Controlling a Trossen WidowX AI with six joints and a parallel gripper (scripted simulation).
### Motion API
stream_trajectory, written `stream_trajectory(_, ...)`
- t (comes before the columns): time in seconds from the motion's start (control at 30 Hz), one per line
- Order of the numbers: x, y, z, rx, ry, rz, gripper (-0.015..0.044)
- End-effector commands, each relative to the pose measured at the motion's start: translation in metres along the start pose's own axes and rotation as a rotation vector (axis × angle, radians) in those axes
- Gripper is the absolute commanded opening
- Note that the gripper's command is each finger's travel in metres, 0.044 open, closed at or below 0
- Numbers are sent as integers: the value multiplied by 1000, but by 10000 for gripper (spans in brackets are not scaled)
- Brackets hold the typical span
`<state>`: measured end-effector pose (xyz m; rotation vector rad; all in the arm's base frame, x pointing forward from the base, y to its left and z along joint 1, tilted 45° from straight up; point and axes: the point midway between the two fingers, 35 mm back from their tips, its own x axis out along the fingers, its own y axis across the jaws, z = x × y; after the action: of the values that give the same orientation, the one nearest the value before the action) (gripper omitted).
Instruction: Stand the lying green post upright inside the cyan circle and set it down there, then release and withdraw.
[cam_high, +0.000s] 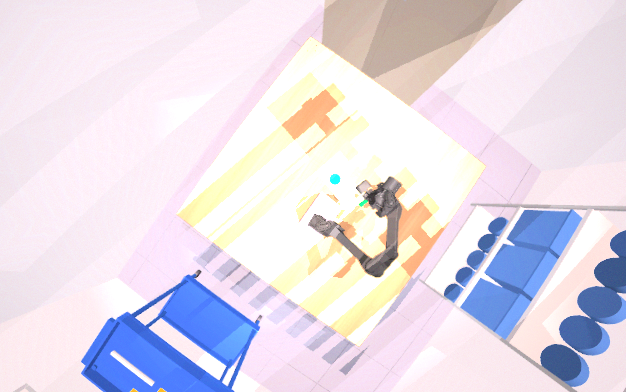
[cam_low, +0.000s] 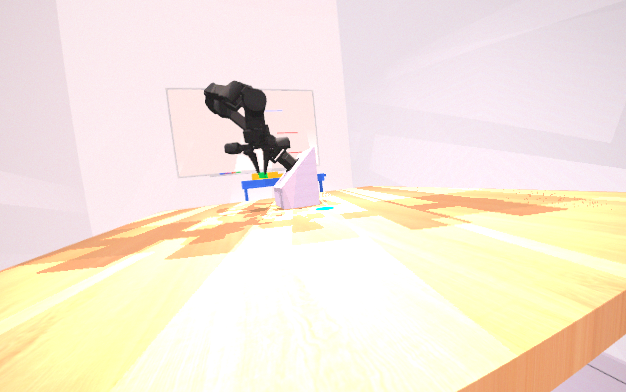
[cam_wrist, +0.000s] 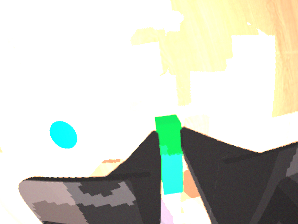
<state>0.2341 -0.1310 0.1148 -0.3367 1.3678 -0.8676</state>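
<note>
Wood table lay under everything; arm reached over it, wedge near the circle. Gripper was clamped on the post, up off the wood, well apart from the circle. Post looked roughly level, not upright. Step in hand: carry and reorient, probably. Next move called for swinging over the circle, turning the post vertical, then lowering; release only once it stood.

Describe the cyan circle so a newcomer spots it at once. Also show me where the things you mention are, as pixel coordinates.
On the big wooden table (cam_high: 240, 200) (cam_low: 300, 300), find the pale wedge-shaped block (cam_low: 300, 187). Beside its foot lies the cyan circle (cam_high: 335, 179) (cam_low: 325, 208) (cam_wrist: 63, 134): flat and round, unlike the boxy, green-ended post (cam_high: 363, 203) (cam_low: 262, 175) (cam_wrist: 169, 137).
</note>
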Motion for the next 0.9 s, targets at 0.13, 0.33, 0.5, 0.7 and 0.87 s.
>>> stream_trajectory(0.13, -2, 28, 1, -253, 6, 19, 23)
stream_trajectory(0.33, -3, 47, 1, -428, 4, 28, 23)
stream_trajectory(0.5, -5, 63, -1, -574, 2, 34, 23)
stream_trajectory(0.7, -7, 82, -4, -750, 0, 38, 23)
stream_trajectory(0.87, -9, 97, -7, -895, -1, 39, 23)
